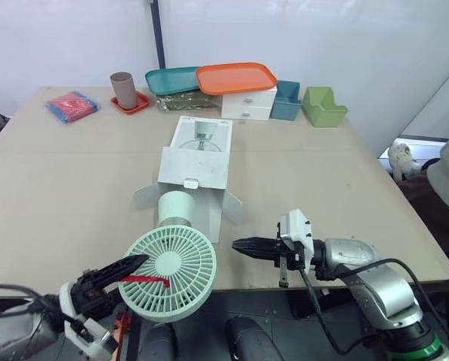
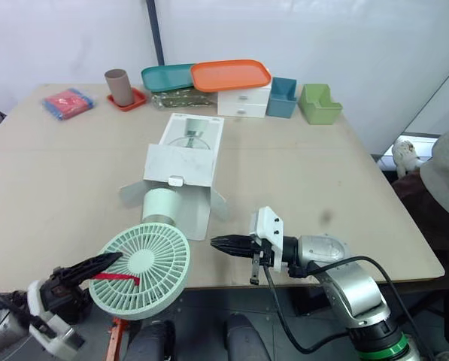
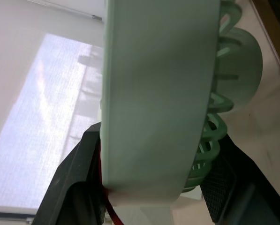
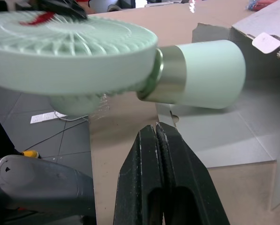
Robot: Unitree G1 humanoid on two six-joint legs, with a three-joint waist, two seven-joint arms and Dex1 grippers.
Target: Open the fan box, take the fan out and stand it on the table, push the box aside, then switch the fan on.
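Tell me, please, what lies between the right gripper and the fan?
Nothing but a bare strip of table; the left eye view shows it between the shut right gripper and the fan.

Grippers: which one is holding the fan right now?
The left gripper: it clamps the rim of the green fan at its head. The right gripper is shut on nothing, its tips apart from the fan's stem.
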